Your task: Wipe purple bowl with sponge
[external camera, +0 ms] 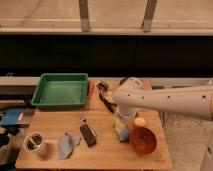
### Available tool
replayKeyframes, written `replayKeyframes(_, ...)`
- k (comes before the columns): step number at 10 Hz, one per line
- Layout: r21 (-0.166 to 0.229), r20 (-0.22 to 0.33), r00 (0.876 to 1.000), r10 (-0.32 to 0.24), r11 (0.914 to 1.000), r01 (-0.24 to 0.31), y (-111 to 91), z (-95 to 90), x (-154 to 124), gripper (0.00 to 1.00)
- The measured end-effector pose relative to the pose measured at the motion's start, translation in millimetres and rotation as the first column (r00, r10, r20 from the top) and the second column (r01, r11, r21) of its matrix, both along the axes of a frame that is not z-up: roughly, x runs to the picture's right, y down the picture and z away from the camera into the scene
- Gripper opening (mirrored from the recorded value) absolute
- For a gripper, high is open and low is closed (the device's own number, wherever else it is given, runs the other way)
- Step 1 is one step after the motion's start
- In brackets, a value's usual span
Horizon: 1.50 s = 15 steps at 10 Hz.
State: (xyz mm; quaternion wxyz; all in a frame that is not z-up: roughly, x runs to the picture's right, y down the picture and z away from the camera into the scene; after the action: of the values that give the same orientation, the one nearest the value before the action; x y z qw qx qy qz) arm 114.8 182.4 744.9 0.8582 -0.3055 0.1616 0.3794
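Purple bowl hidden behind the white arm (170, 102), right of the green tray (60, 91). Blue sponge (120, 134) flat on the desk (100, 156), below and right of the tray, directly under the claw (123, 120). Cannot tell whether claw apart or together. Beside the sponge, farther right of the tray, an orange bowl (143, 140). Below the tray, black remote (88, 135), blue cloth (66, 145), metal cup (35, 144).
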Motion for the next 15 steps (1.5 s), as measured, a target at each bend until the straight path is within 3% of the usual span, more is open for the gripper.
replayKeyframes(3,-0.019,0.012,1.000,0.020,0.9996,-0.020,5.4,3.4,-0.8,0.69)
replayKeyframes(6,-0.063,0.055,0.997,0.057,0.9966,-0.053,24.4,26.8,-8.0,0.69)
replayKeyframes(9,-0.091,0.074,0.994,0.080,0.9932,-0.073,32.4,36.5,-12.4,0.69)
replayKeyframes(15,-0.147,0.053,0.995,0.089,0.9859,-0.080,53.5,56.6,-13.0,0.69)
